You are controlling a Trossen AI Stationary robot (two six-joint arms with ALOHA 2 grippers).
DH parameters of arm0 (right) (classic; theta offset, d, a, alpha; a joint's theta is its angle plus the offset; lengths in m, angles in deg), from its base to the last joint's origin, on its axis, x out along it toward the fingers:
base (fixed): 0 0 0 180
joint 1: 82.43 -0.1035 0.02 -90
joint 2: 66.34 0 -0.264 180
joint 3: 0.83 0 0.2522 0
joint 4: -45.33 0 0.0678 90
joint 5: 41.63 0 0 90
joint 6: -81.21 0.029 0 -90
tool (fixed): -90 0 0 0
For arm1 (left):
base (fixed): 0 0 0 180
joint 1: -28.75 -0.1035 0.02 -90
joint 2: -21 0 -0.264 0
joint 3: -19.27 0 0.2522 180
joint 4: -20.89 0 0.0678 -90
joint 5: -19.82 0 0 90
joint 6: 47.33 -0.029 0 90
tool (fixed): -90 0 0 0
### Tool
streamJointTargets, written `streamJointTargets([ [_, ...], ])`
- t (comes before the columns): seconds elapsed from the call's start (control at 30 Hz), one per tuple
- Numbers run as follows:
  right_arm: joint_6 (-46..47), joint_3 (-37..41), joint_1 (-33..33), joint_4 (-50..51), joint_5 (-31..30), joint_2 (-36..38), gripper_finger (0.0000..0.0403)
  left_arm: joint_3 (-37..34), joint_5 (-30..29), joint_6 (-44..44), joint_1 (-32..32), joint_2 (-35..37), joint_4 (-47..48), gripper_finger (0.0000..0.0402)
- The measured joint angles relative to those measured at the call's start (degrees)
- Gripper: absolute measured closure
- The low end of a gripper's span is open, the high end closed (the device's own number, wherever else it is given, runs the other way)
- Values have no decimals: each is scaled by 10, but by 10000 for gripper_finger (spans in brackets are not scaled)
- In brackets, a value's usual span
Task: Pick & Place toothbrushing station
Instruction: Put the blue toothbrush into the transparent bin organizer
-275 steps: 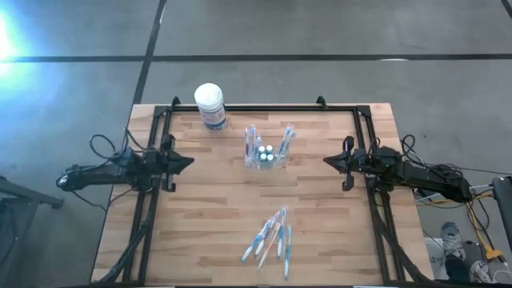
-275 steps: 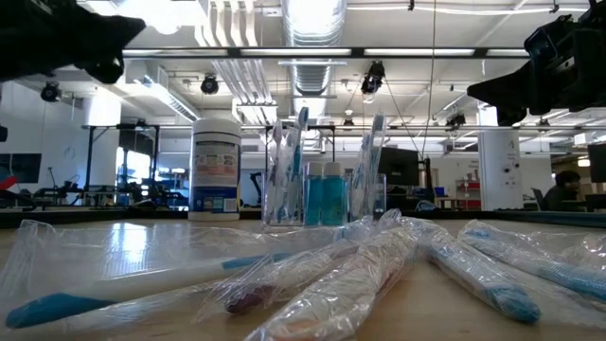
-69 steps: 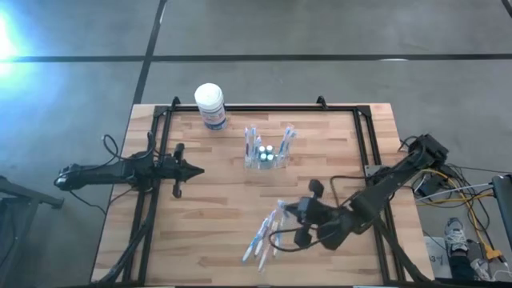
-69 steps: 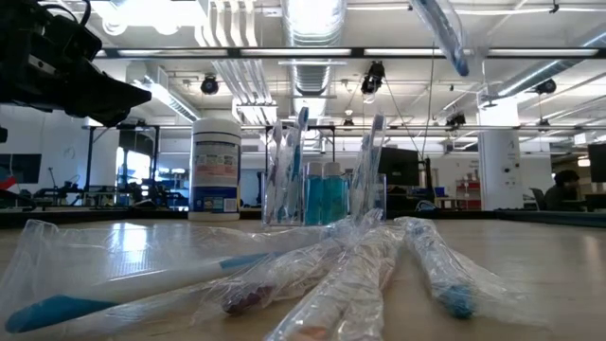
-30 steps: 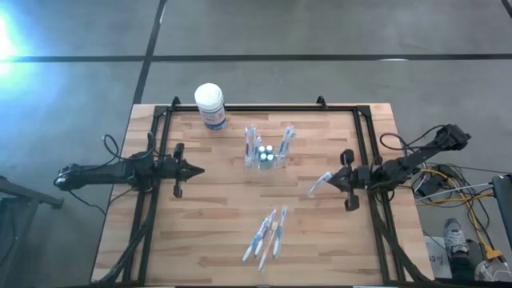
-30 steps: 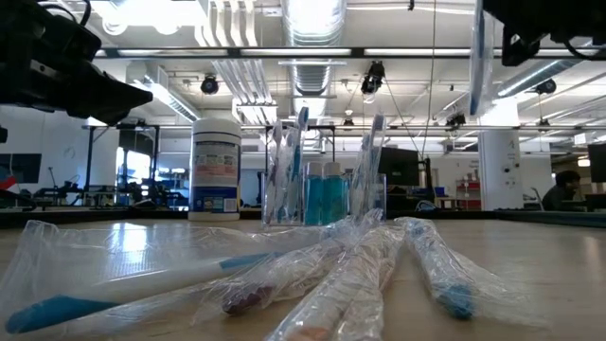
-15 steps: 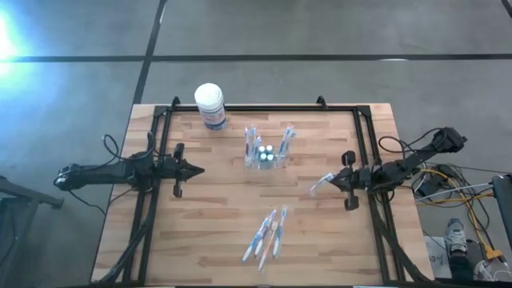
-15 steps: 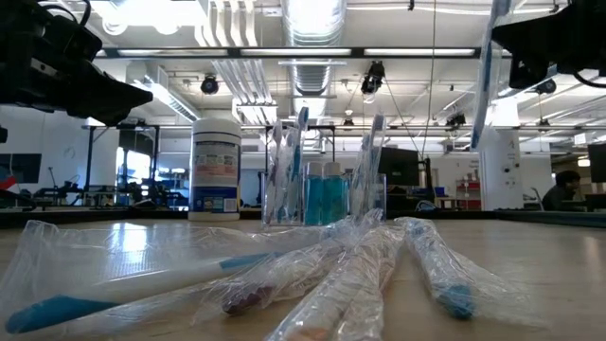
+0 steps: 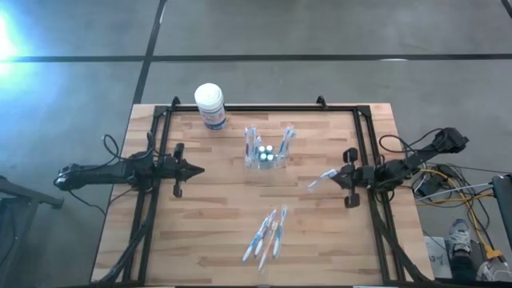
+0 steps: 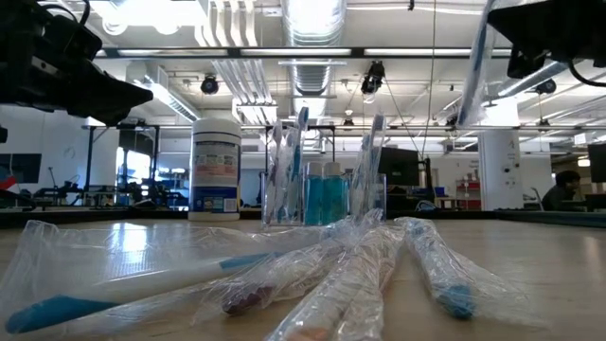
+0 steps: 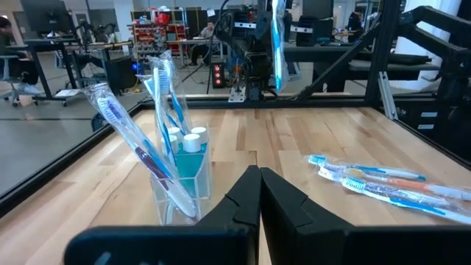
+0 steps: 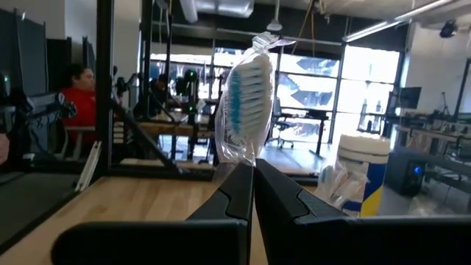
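Note:
The toothbrushing station [image 9: 265, 154], a clear holder with wrapped toothbrushes and four small blue bottles in it, stands on its base on the wooden table at the far middle; the left wrist view shows the station [image 11: 176, 173] close by. My right gripper [image 9: 337, 177] hovers by the right rail, shut on a wrapped toothbrush [image 9: 322, 181]. A few more wrapped toothbrushes [image 9: 268, 236] lie flat near the front middle. My left gripper [image 9: 198, 169] waits shut by the left rail, holding nothing. My right gripper pinches the wrapped toothbrush between its two fingers, just below the bristle head [image 12: 240, 151]. The head in its clear wrapper sticks up past the fingertips [image 12: 241, 184]. The toothbrush [image 10: 479, 66] is lifted clear of the table and stands steeply, slightly slanted.
A white tub with a blue label [image 9: 210, 105] stands at the far left corner. Black rails [image 9: 364, 144] run along the table's left, right and far sides. Bare wood lies between the station and the loose toothbrushes. People sit in the room beyond.
My right gripper has stayed by the right rail, rising a little and rolling. The toothbrush it holds has tipped from upright to a slight slant, still clear of the table.

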Motion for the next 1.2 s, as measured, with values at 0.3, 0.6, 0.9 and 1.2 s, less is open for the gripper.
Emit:
streamJointTargets([
  [0.3, -96, -92, 39, -61, 0, -81, 395, 0, 0, 46, 0, 0, -1, 393],
  [0.6, -97, -287, 215, 99, 203, -185, 395, 1, -100, 76, 0, 0, -44, 393],
  [0.9, -33, -357, 393, 101, 400, -301, 395, 1, -115, 108, 0, 0, -46, 393],
  [1.2, 6, -267, 448, -44, 436, -375, 395, 1, -115, 109, 0, 0, -45, 393],
])
